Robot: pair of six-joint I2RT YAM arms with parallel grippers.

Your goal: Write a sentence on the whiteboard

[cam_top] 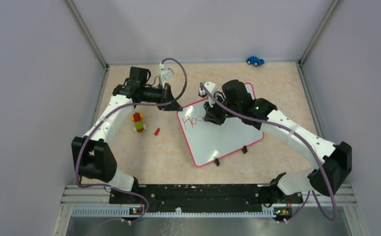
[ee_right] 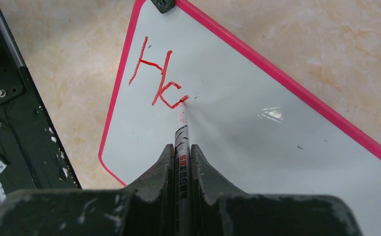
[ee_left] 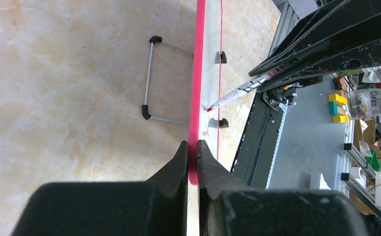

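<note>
The whiteboard lies slanted at mid-table, white with a pink frame and two black feet. My left gripper is shut on its pink frame at the far left corner; the left wrist view shows the jaws pinching the frame edge-on. My right gripper is shut on a marker, whose red tip touches the board. The sentence is only a red "H" and part of a second letter, also visible from above. The marker shows in the left wrist view.
A blue toy car sits at the far wall. Stacked toy bricks and a small red piece lie left of the board. A grey wire bracket shows beside the board's edge. The black base rail runs along the near edge.
</note>
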